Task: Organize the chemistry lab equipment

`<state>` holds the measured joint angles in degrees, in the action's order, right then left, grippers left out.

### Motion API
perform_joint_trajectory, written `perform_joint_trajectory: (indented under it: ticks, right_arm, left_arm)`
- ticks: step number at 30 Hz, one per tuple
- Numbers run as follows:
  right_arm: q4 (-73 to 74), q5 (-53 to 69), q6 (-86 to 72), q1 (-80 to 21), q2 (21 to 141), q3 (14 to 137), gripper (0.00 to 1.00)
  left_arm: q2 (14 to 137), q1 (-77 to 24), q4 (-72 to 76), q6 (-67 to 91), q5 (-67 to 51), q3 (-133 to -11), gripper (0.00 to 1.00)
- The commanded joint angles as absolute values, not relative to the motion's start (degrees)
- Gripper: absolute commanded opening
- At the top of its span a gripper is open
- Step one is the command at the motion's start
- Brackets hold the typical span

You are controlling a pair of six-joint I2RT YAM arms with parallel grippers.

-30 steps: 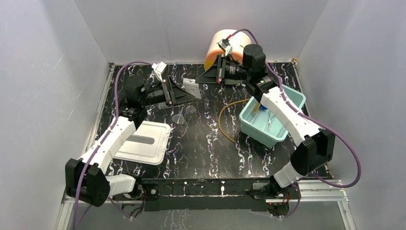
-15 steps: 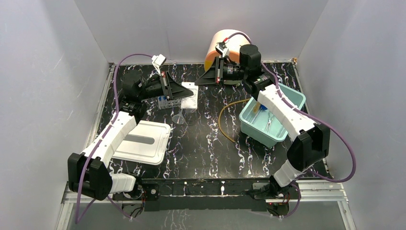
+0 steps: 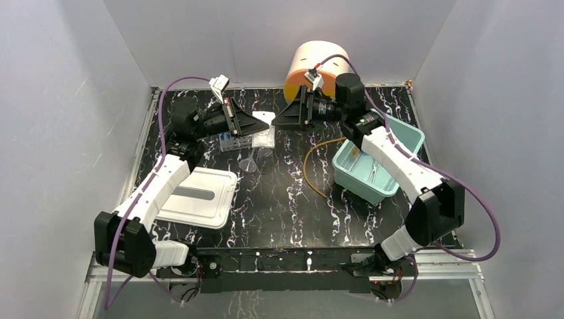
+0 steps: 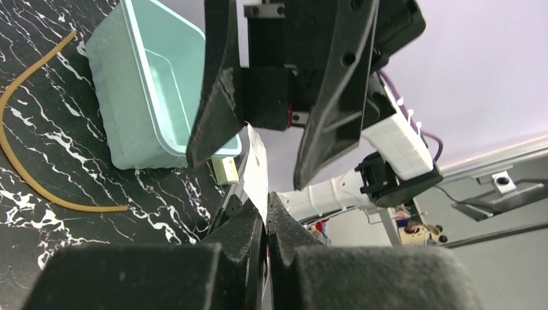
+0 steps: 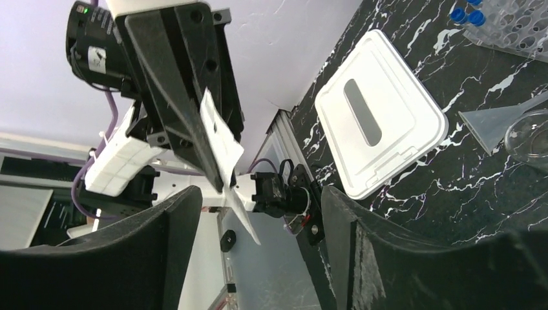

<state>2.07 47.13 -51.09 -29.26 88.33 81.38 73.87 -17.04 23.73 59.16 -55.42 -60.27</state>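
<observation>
My left gripper is shut on a small clear bag, a thin pale packet held in the air over the back of the table. In the left wrist view the bag stands edge-on between the closed jaws of that gripper. My right gripper faces it, open, its fingers on either side of the bag without touching. A clear tube rack with blue-capped tubes, a clear funnel and tan tubing lie on the table.
A teal bin at the right holds metal scissors. A white lid lies flat at the left. The cream-and-orange cylinder stands at the back wall. A small clear cup sits next to the funnel.
The left gripper came in and shut on the bag. The right gripper, shut on it until half a second ago, has now opened and let go.
</observation>
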Motion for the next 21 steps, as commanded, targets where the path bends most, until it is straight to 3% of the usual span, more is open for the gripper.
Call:
perform_joint_trajectory:
  ticks: [1,5,8,21]
  right_arm:
    - [-7.9,48.8,-52.1,-30.1,84.1,78.3,0.77]
    - [-8.8,49.0,-52.8,-31.4,84.7,77.2,0.76]
    - [-12.3,48.2,-55.4,-31.6,84.9,76.0,0.68]
    - [-20.4,44.4,-61.4,-31.7,84.6,72.9,0.06]
  left_arm:
    - [74.5,-17.1,26.8,63.6,-52.1,-60.5,0.0]
    - [75.5,-17.3,30.3,67.5,-51.3,-60.4,0.0]
    - [75.8,-17.5,31.6,68.9,-51.2,-60.2,0.0]
    - [75.7,-17.5,34.0,71.3,-51.2,-59.5,0.05]
